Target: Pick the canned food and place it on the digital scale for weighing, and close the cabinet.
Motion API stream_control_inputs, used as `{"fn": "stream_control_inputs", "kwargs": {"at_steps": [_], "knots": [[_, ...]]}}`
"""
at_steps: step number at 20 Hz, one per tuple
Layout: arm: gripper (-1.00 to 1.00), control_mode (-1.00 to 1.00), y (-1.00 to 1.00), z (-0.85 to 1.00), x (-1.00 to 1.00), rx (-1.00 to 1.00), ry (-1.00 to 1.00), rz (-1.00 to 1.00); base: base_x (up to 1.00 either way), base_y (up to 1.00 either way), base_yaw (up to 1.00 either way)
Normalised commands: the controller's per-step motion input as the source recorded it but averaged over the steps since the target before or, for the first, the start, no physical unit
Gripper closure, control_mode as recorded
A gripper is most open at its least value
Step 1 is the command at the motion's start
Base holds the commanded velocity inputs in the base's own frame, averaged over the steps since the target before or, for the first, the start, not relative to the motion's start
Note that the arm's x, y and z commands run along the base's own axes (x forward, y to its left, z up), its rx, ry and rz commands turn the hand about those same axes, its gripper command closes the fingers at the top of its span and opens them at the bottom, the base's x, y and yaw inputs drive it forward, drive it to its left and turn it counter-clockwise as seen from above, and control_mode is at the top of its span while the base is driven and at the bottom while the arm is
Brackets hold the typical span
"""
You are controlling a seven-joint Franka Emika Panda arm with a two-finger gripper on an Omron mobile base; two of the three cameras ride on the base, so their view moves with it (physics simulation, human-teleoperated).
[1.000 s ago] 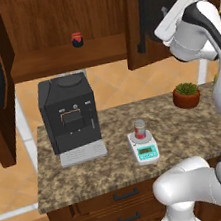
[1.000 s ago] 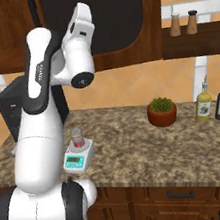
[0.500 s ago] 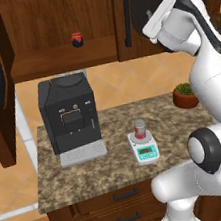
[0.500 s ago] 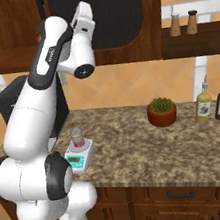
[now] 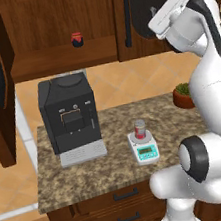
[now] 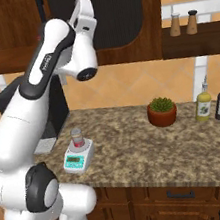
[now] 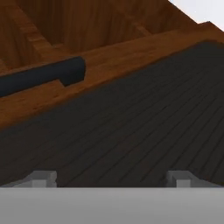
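Hand [image 7: 112, 177] spread wide, near cabinet [image 7: 131, 127] door mesh just ahead; drawing back, leaving door shut.

Your arm [image 6: 38, 93]: glossy white rounded shells, bulbous links joined by dark grey to black joint rings and round end caps. A small dark logo marks the upper link. The hand [image 5: 173, 7] is a flat white block; you see two pale grey finger tips [image 7: 43, 178].
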Motion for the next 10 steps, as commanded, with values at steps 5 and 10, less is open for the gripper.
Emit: {"fn": "stream_control_inputs", "kwargs": {"at_steps": [5, 10], "knots": [[-1.0, -1.0, 0.0, 0.41, -1.0, -0.22, -0.36, 0.0, 0.0, 0.0, 0.0], [-1.0, -1.0, 0.03, 0.08, -0.97, -0.61, -0.15, 0.04, 0.0, 0.0, 0.0]]}}
